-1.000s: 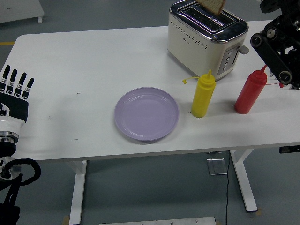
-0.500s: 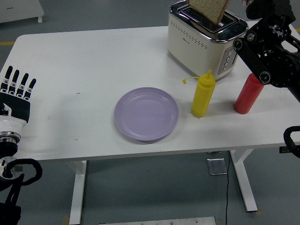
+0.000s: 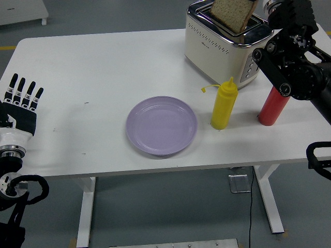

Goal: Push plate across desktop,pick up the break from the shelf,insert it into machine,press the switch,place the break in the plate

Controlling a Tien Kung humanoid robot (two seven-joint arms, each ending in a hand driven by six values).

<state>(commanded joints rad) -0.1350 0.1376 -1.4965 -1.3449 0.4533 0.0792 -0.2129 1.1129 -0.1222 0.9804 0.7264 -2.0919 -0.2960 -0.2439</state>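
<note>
On the table [image 3: 77, 72] stand one toaster [image 3: 220, 49], one plate [image 3: 162, 125] and two bottles, one bread slice [image 3: 232, 14] above the toaster held by the right hand [image 3: 271, 8], grip unclear; left hand [image 3: 21, 103] fingers straight, empty.

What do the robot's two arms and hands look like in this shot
The left hand has black fingers with small white bands at the joints, a black-and-white palm, and a shiny metal wrist ring above a black looped cable. The right arm is mostly black, built from chunky links with round pivot joints and pale bolt heads; another black cable loop shows at the right edge. Its hand is mostly cut off at the frame's top.
</note>
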